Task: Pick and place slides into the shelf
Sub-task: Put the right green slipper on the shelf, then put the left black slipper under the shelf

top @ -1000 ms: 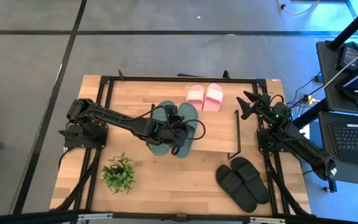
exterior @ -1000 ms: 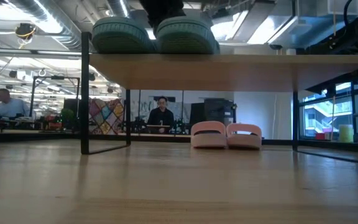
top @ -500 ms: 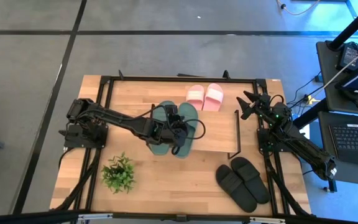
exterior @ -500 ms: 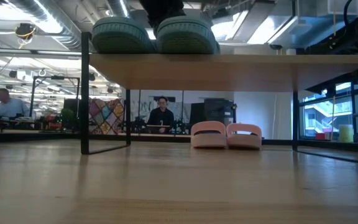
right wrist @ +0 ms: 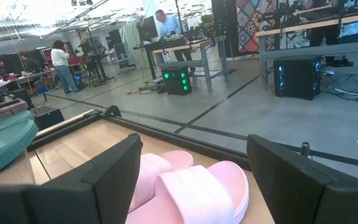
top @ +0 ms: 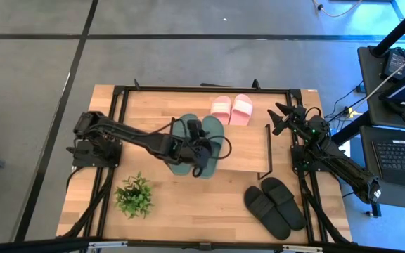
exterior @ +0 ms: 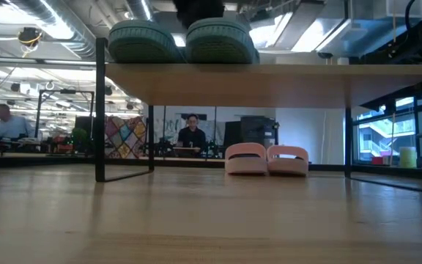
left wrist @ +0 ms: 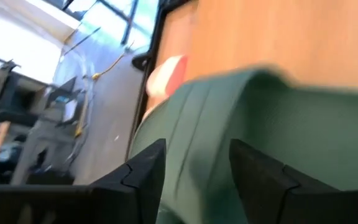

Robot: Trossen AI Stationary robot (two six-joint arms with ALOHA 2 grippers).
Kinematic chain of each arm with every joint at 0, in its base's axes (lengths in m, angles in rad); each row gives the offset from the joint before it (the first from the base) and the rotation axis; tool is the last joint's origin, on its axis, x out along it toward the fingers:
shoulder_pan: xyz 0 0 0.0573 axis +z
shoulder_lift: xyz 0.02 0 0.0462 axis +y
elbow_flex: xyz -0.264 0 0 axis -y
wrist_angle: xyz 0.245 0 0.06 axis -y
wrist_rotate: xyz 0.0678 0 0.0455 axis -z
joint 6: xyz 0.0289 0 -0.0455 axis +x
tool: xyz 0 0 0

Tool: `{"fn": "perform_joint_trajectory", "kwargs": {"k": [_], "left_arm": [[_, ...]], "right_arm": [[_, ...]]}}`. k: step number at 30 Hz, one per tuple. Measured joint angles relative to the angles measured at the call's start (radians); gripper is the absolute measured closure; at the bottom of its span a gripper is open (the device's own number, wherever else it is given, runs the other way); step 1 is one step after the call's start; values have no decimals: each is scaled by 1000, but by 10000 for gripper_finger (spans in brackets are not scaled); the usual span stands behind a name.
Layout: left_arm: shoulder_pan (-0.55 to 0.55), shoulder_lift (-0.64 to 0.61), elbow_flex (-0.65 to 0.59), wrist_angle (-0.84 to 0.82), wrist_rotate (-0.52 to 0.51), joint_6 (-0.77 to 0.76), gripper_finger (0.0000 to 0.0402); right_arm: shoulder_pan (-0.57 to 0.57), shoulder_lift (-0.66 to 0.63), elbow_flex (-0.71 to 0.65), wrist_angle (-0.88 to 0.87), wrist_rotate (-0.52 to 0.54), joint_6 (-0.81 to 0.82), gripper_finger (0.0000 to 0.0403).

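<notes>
Two dull green slides [top: 195, 144] lie side by side on the shelf's wooden top board [top: 248, 151]; in the low view they show as soles [exterior: 182, 40] at its left end. My left gripper [top: 200, 156] is open just above the right green slide [left wrist: 291, 137], its fingers astride the strap. The pink slides [top: 230, 109] stand on the table at the shelf's far side [exterior: 267, 159]. The black slides [top: 275, 205] lie on the table near its right front. My right gripper [top: 281, 119] waits open at the far right, facing the pink slides [right wrist: 191, 186]. My left gripper's open fingers [left wrist: 145, 168] stand on either side of the right green slide's strap [left wrist: 197, 124], coming from above. Whether they touch the strap I cannot tell; the view is blurred. The slide rests flat on the shelf's top board.
A small green potted plant [top: 133, 195] stands on the table's near left. The shelf's thin black legs [exterior: 100, 110] stand on the tabletop. People sit at desks in the room beyond the table.
My left gripper has opened and let go of the right green slide, and has risen a little. The slide stays where it was on the shelf's top board.
</notes>
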Motion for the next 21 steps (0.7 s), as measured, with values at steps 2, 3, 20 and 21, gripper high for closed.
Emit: {"fn": "perform_joint_trajectory", "kwargs": {"k": [2,3,20,21], "left_arm": [[-10,-6,24,-2,24,-4,231],[-17,-9,38,-9,29,-4,231],[-45,-344,-8,159,447,-140,231],[-54,-373,-49,215,448,-140,231]], "right_arm": [[0,0,0,0,0,-2,111],[0,0,0,0,0,-2,111],[0,0,0,23,-15,23,111],[0,0,0,57,-46,21,111]]}}
